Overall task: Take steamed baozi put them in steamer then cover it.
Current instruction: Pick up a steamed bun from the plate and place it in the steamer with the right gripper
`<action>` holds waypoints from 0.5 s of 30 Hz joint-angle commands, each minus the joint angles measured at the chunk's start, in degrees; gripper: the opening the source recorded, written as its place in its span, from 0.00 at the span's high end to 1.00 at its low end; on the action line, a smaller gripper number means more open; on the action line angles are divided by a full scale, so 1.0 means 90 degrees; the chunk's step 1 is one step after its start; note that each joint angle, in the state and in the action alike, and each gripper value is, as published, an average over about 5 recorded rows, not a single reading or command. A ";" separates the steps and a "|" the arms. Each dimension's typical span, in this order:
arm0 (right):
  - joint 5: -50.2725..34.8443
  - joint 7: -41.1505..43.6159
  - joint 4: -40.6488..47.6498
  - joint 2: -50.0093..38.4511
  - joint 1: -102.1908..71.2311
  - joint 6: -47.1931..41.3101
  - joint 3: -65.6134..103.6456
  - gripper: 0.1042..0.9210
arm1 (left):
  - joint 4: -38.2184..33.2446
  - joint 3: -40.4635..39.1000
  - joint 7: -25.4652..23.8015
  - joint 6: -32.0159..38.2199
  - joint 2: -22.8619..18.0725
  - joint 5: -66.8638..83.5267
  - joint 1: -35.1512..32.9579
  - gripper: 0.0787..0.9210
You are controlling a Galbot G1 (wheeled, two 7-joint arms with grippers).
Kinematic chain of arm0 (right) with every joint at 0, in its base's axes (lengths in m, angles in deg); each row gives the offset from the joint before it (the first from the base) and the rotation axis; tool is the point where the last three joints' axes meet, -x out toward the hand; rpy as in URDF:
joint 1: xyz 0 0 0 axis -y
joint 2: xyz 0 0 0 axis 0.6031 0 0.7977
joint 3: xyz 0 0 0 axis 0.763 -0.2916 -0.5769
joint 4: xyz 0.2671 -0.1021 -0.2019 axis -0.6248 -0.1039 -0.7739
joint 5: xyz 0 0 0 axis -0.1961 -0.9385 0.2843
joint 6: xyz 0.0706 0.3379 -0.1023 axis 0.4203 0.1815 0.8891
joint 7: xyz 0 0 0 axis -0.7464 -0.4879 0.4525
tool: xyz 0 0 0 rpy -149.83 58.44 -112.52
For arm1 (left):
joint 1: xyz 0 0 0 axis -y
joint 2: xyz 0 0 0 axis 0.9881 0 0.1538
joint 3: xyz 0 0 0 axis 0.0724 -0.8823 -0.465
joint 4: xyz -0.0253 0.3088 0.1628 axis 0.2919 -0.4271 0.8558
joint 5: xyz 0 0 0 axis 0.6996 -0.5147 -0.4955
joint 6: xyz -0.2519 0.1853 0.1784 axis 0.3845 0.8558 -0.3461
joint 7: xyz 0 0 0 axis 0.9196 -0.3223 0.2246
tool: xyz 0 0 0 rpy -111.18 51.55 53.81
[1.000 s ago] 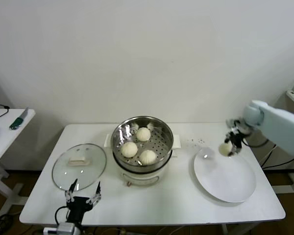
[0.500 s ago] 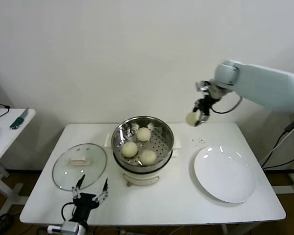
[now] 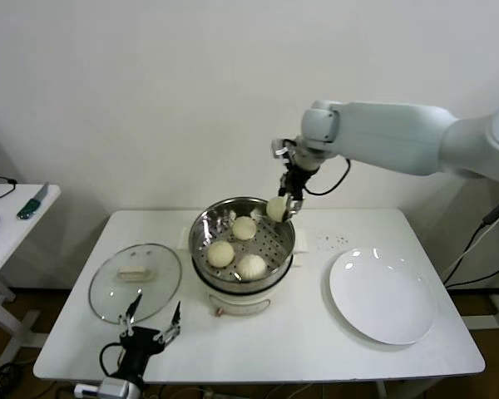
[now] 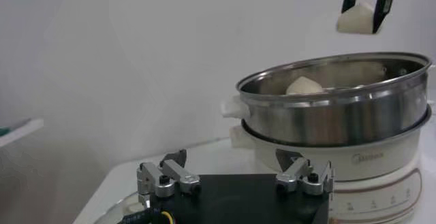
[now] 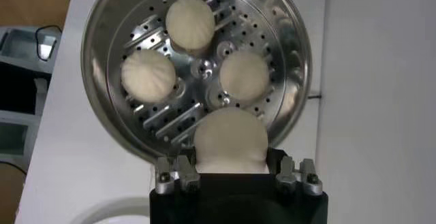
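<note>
Nearest the robot, the left tool hangs low at the front edge of the table, fingers spread, nothing between them, just in front of the cover. The cover lies flat on the table, left of the steamer, its cream handle running roughly left to right. In the left wrist view the white pot base carries faint grey lettering, too small to read for sure. The steamer stands mid-table, open side up, with three steamed baozi resting domes-up on its perforated floor. To its right sits a white plate, well apart from the pot. Farther back, the right tool hovers over the steamer's rear right rim, pointing down, pinching the fourth baozi between its fingers. That bun hangs in the air above the rim, touching neither the basket nor the other buns.
</note>
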State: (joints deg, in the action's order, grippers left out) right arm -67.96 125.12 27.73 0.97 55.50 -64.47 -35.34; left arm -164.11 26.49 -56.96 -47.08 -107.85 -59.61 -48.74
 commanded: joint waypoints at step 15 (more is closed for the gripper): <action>0.0252 -0.0131 0.0553 0.0817 -0.1194 -0.0087 -0.0288 0.32 | 0.0091 0.0080 -0.0002 -0.0028 0.0187 0.0049 0.0118 0.12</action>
State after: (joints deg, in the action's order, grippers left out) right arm -67.10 123.95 31.12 6.67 48.01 -65.06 -37.29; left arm -163.43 27.11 -56.97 -47.32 -106.41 -59.18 -47.79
